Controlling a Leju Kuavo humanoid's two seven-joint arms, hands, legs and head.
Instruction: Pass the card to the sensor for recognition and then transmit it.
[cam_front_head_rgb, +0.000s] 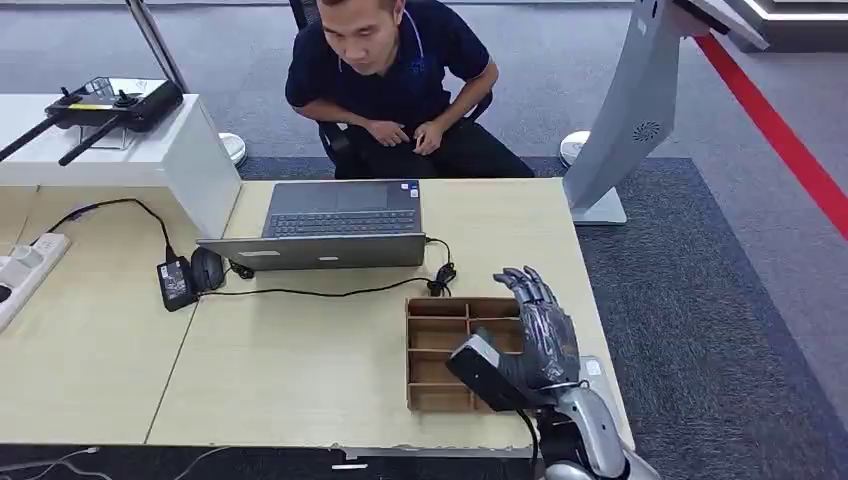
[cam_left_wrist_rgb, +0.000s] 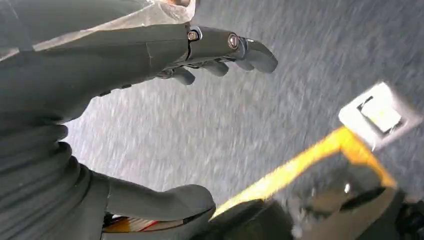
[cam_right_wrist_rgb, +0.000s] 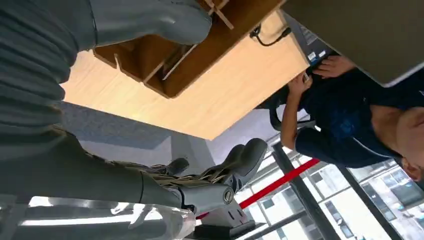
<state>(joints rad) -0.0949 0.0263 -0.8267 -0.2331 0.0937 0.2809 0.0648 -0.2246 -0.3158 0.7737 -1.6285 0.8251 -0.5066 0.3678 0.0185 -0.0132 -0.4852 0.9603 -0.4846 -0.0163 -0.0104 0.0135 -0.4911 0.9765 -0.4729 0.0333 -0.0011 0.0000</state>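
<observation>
Head view: my right hand (cam_front_head_rgb: 540, 330) wide, holding nothing, above wooden tray (cam_front_head_rgb: 440, 352) | step: reaching | next: I find card beneath; none visible.

Bare light wooden tabletop (cam_front_head_rgb: 290, 370) is left free between the brown compartmented wooden tray (cam_front_head_rgb: 440, 355) and the table's left part. The far side is blocked by an open grey laptop (cam_front_head_rgb: 335, 225), its black cable (cam_front_head_rgb: 320, 293) and a seated person (cam_front_head_rgb: 400, 90). The tray's right part is covered by the right hand (cam_front_head_rgb: 540, 335), its fingers spread.
</observation>
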